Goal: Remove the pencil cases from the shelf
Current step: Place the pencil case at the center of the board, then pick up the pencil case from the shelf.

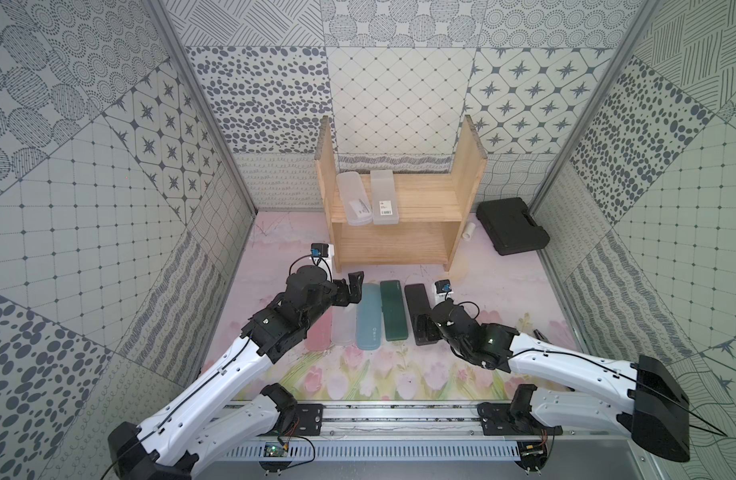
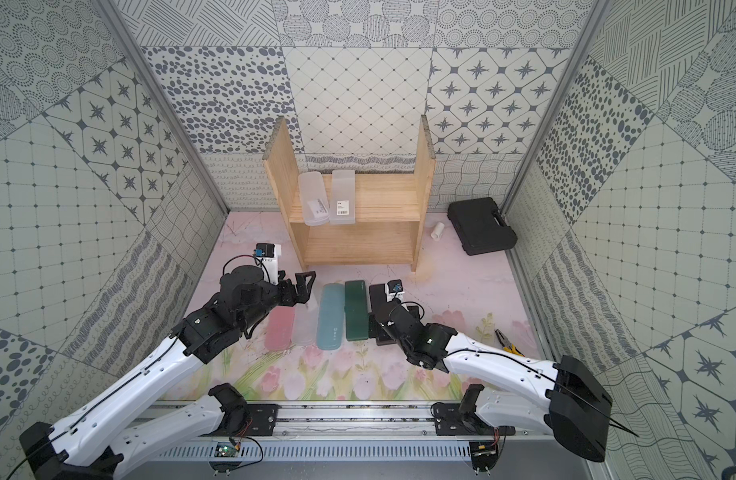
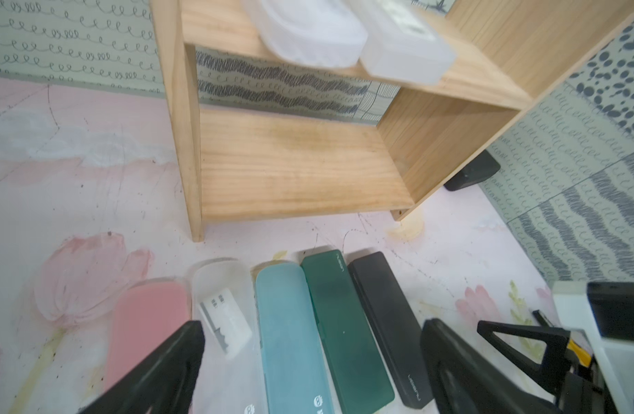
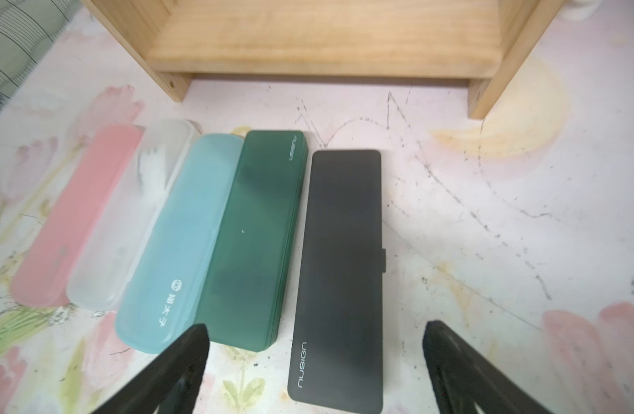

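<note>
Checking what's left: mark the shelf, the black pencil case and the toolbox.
shelf (image 1: 424,199), in a top view, bare upper board.
black pencil case (image 4: 340,269), right wrist view, lid's middle.
toolbox (image 1: 512,226), in a top view, lid's middle.

A table mat (image 1: 503,299) with painted pink tulips carries a wooden shelf (image 1: 424,199). The shelf stands past the left gripper (image 3: 313,326) and the right gripper (image 4: 315,328). A round clear pencil case (image 1: 353,199) and a square clear pencil case (image 1: 385,197) lie side by side on its top board.

Five cases lie in a row on the mat. The pink pencil case (image 1: 319,332) and the frosted pencil case (image 1: 343,328) are near the left gripper. Then come the light blue pencil case (image 1: 371,316) and the dark green pencil case (image 1: 395,309). The black pencil case (image 1: 416,297) is under the right gripper.

A black toolbox (image 1: 511,224), a white roll (image 1: 469,230) and pliers (image 2: 508,343) lie out past the right gripper's outer side.
</note>
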You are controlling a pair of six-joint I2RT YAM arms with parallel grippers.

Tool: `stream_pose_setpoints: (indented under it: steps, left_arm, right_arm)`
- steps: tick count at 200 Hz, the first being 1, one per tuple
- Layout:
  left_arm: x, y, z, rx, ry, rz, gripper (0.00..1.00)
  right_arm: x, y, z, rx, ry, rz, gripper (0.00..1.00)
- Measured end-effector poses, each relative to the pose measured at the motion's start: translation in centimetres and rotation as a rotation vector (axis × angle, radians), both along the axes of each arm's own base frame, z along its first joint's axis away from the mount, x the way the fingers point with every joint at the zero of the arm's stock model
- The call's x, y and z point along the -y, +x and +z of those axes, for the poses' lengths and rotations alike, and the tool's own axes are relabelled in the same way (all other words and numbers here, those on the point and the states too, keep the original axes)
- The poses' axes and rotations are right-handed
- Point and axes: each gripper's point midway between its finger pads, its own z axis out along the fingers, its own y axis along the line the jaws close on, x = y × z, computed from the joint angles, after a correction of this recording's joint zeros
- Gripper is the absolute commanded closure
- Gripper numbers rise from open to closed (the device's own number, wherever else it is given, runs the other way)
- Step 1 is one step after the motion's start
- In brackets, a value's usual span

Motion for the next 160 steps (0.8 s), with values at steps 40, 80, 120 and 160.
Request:
stream_pose_setpoints:
  steps: [40, 80, 120, 160]
  left_arm:
    - [1.4, 3.0, 4.1, 0.012, 0.008, 0.028, 0.01]
    - [3.3, 6.1, 6.7, 0.013, 0.017, 0.035, 0.01]
    - [5.6, 9.2, 9.6, 0.031, 0.003, 0.018, 0.01]
    - [7.6, 12.3, 10.7, 0.031, 0.018, 0.017, 0.01]
  right_arm:
    - [2.0, 0.2, 3.4, 0.091, 0.004, 0.021, 0.02]
    - [2.3, 0.3, 3.7, 0.151, -0.057, 0.075, 0.02]
    - [2.7, 0.4, 1.7, 0.161, -0.114, 0.089, 0.02]
    - [2.9, 0.4, 0.9, 0.158, -0.125, 0.083, 0.02]
